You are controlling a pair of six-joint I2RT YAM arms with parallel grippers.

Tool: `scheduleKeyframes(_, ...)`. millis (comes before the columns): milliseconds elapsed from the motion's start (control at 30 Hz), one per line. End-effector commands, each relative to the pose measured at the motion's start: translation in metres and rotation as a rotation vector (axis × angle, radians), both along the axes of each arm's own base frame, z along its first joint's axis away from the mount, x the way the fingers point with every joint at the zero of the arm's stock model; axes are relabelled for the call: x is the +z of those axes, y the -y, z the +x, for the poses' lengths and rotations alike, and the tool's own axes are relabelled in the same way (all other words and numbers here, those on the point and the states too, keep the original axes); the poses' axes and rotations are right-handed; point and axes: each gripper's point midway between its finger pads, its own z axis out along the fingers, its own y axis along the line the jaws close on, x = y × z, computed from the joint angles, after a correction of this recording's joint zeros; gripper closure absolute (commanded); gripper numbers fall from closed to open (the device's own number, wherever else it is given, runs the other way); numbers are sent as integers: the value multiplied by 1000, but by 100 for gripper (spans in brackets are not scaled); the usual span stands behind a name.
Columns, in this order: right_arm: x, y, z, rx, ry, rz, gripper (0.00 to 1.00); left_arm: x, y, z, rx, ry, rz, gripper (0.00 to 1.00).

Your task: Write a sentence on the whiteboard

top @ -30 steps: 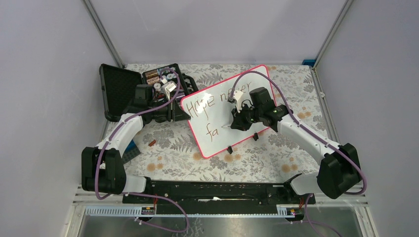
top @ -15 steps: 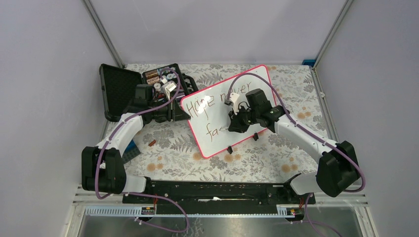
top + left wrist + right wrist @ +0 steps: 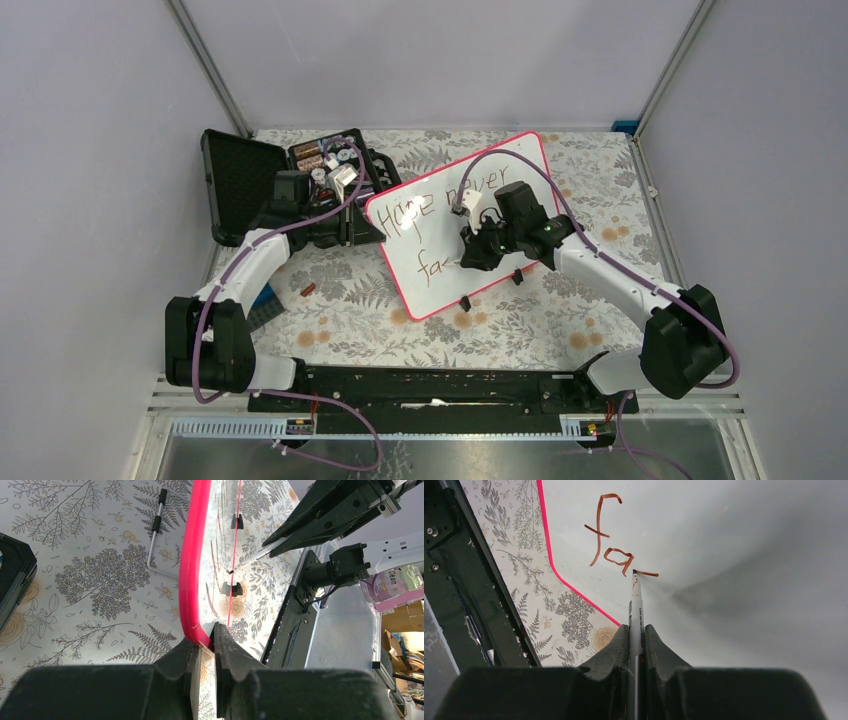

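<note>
Grey walls close in a floral-print surface (image 3: 350, 330), and the whiteboard (image 3: 440, 288) stands tilted across its middle, between my two pincers. My left pincer (image 3: 206, 640) is clenched on the board's pink rim, which runs straight ahead from its fingertips. My right pincer (image 3: 636, 630) is grasping a marker (image 3: 636, 605) that pokes forward, its nib touching the board just ahead. The sentence (image 3: 610, 547) reads "Hope never" on the top line and "fa" on the second. A short stroke leads off the "a" right at the nib, so I judge that I am entering the "d" of "fades". To do this well I want light, even pressure: the board is gripped at one edge only, so a hard push could flex it or swing it away from the nib. I would hold the left grip firm, lift cleanly between letters and match their height to the "fa" beside the nib. Blank board lies ahead and to the right of the right pincer for the rest. Two black clips (image 3: 465, 302) sit on the board's near edge, below the right pincer. An open black case (image 3: 240, 175) lies behind the left pincer, and a bent metal rod (image 3: 155, 535) lies ahead-left of it, beside the rim. A small brown piece (image 3: 309, 290) lies near the left arm. As far as I can see, none of these crosses the marker's path.
</note>
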Motion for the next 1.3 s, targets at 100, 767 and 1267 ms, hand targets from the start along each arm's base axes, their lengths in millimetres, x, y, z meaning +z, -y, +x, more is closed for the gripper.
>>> scheduleKeyframes(100,-3,6,4,-10,57,-29,100,-1,4,7,-34,103,38,100)
scheduleKeyframes(767,26,13,26,-57,126,-14,100,0,4,7,-33,103,37,100)
scheduleKeyframes(1267,54,16,54,-110,182,11,100,0,4,5,-35,100,40,100)
